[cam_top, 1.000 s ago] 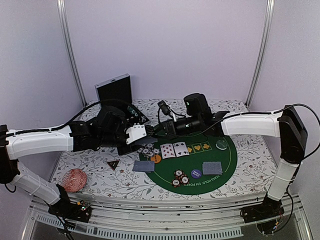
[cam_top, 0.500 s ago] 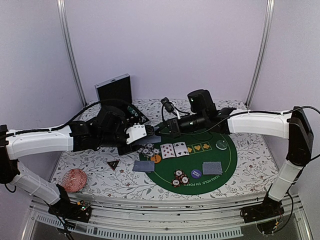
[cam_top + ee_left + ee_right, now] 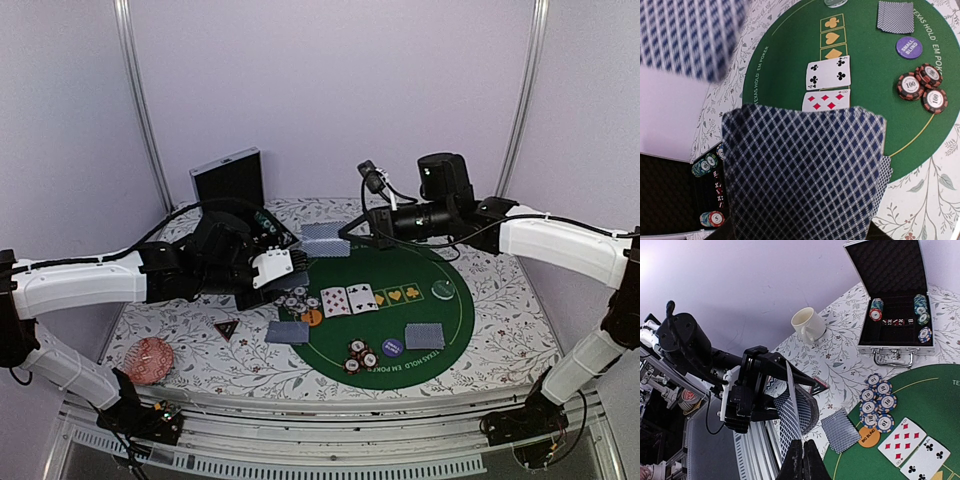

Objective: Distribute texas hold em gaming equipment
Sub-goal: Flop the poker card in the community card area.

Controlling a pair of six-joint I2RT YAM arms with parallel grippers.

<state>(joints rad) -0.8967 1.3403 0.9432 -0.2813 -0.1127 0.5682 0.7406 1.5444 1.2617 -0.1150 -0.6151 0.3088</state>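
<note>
Overhead, right jaws: closed on a single card [image 3: 323, 238], held above the far rim of the green poker mat [image 3: 445, 318] (likely high so that it passes over what is already dealt).
Overhead, left jaws: over the mat's left rim, beside the open chip case [image 3: 230, 180]; the grip cannot be read from here.
Overhead, dealt hands: one face-down hand [image 3: 288, 332] lies at the left rim and a second hand [image 3: 424, 336] lies nearer the right, each set apart for a seat.
Left wrist, deck: the deck [image 3: 805, 170] fills the lower frame with its backs to the lens. It is clamped in the left jaws (fingers hidden behind it), apparently as stock for the other arm to draw from.
Left wrist, board: the four of clubs [image 3: 828, 73] and eight of diamonds [image 3: 826, 100] lie face up in the printed row. The purple small-blind button [image 3: 905, 46] and three chips [image 3: 922, 87] sit just beyond.
Right wrist, grip: the right jaws are pressed together on the single card, seen edge-on, and pinch one edge so the rest hangs free to lay down.
Right wrist, below: the orange big-blind button [image 3: 868, 436] touches a chip cluster [image 3: 878, 405].
Step, judged: one card drawn, its seat not yet reached.
</note>
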